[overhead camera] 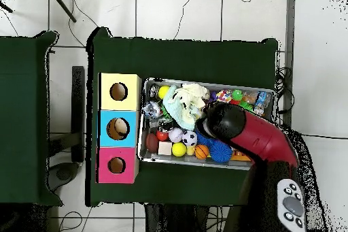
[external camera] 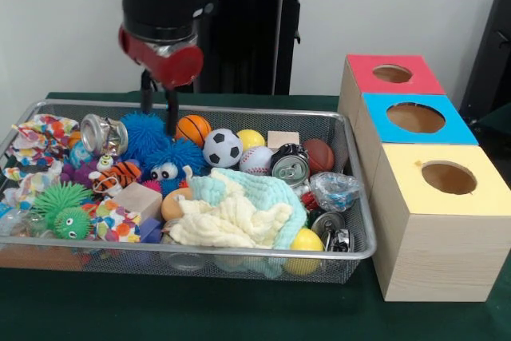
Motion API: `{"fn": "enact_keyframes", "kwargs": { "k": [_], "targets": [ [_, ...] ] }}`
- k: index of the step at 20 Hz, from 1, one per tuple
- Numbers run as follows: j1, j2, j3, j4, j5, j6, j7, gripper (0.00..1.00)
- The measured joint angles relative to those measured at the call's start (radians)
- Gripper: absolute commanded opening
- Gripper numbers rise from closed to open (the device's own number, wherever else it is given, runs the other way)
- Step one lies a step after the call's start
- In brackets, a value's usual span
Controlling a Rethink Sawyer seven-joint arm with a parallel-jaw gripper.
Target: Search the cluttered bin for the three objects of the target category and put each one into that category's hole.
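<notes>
The wire-mesh bin (external camera: pixel 239 255) stands on the green table and is full of toys; it also shows in the overhead view (overhead camera: pixel 204 164). My gripper (external camera: pixel 160 113) hangs over the bin's middle, open and empty. Its fingertips (external camera: pixel 172 125) hover just above a blue fuzzy ball (external camera: pixel 142 137), in front of a small basketball (external camera: pixel 194 129). A soccer ball (external camera: pixel 223 148), baseball (external camera: pixel 255 160) and yellow ball (external camera: pixel 250 138) lie next to them. Three wooden boxes with holes stand beside the bin: red top (external camera: pixel 363 77), blue top (external camera: pixel 383 129), yellow top (external camera: pixel 407 181). In the overhead view the arm (overhead camera: pixel 248 134) hides the gripper.
The bin also holds drink cans (external camera: pixel 289 165), a yellow and mint cloth pile (external camera: pixel 239 209), a green spiky ball (external camera: pixel 60 205), a wooden block (external camera: pixel 137 197), a tiger toy (external camera: pixel 116 175) and a brown ball (external camera: pixel 319 154). The robot's pedestal (external camera: pixel 247 37) stands behind the bin.
</notes>
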Motion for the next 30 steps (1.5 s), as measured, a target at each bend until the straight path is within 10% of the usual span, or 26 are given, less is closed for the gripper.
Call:
{"fn": "enact_keyframes", "kwargs": {
  "k": [30],
  "targets": [
    [-0.156,0.096,0.228,-0.005,-0.250,-0.102,0.000,1.00]
  ]
}}
